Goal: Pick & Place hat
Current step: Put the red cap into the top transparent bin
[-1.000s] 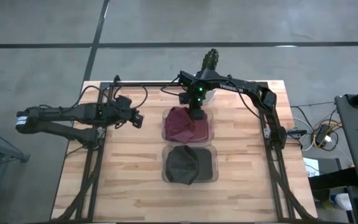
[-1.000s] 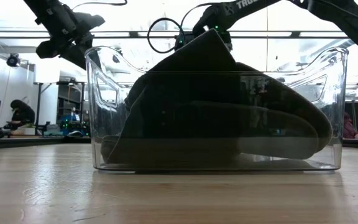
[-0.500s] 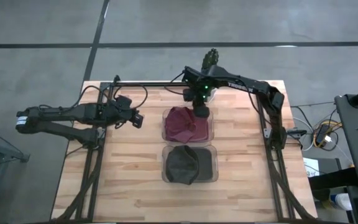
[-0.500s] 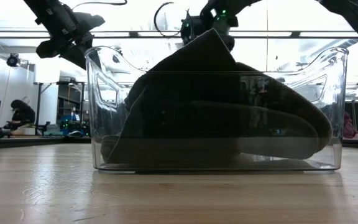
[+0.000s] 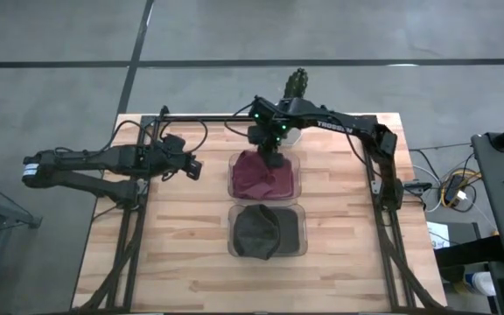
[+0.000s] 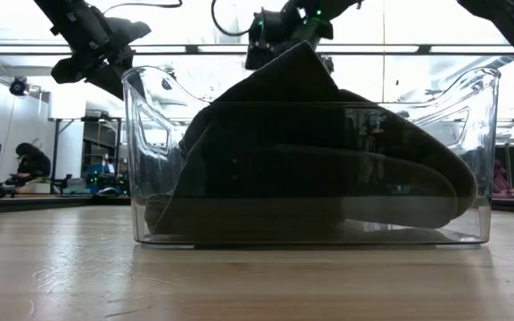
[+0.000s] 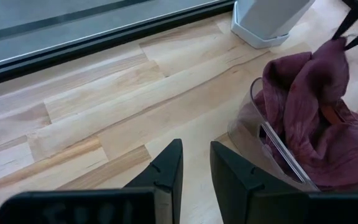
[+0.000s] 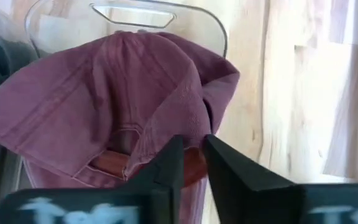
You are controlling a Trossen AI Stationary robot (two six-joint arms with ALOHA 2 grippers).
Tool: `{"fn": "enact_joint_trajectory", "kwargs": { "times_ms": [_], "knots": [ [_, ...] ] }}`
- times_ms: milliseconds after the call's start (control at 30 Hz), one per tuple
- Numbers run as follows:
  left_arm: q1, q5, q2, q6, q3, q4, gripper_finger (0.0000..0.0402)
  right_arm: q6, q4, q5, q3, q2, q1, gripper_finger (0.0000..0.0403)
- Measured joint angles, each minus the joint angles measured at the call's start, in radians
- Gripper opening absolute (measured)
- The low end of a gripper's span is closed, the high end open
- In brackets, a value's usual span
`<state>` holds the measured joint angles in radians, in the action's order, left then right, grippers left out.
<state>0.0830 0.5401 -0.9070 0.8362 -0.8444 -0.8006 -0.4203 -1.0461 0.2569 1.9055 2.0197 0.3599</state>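
Note:
A maroon hat (image 5: 262, 175) (image 8: 104, 93) (image 7: 316, 118) lies in the far clear bin (image 5: 232, 175), with one part drawn up above the rim. My right gripper (image 5: 271, 160) (image 8: 193, 149) (image 6: 279, 36) stands over the bin's far end, shut on the hat. A dark hat (image 5: 256, 232) (image 6: 310, 169) fills the near clear bin (image 5: 303, 229) and rests on its floor. My left gripper (image 5: 195, 169) (image 7: 196, 155) hovers left of the far bin. Its fingers are a narrow gap apart and hold nothing. My right gripper pinches the maroon hat's cloth between its two fingers, at the back edge beside the brown strap (image 8: 188, 134). The fingers come from above, pointing down. The pinched part stands up as a peak (image 7: 335, 46). The rest of the hat lies slack in the bin.
A white container (image 7: 266, 18) stands on the table just beyond the far bin. A green cactus stands in it. Bare wood lies left and right of the two bins, which stand one behind the other at mid-table.
My right gripper has risen and shifted a little toward the table's left, staying shut on the maroon hat. The held part of the hat has been drawn upward while the rest stayed in the bin.

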Motion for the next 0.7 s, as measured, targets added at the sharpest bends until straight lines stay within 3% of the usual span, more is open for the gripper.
{"fn": "enact_joint_trajectory", "kwargs": {
  "times_ms": [167,700],
  "knots": [
    [0.0,0.0,0.0,0.001,0.0,0.0,0.0074,0.004,0.012,0.003,-0.001,0.025,-0.004,0.0015],
    [0.0,0.0,0.0,0.001,0.0,0.0,0.0074,0.075,0.103,0.004,-0.096,0.02,-0.002,0.0014]
  ]
}}
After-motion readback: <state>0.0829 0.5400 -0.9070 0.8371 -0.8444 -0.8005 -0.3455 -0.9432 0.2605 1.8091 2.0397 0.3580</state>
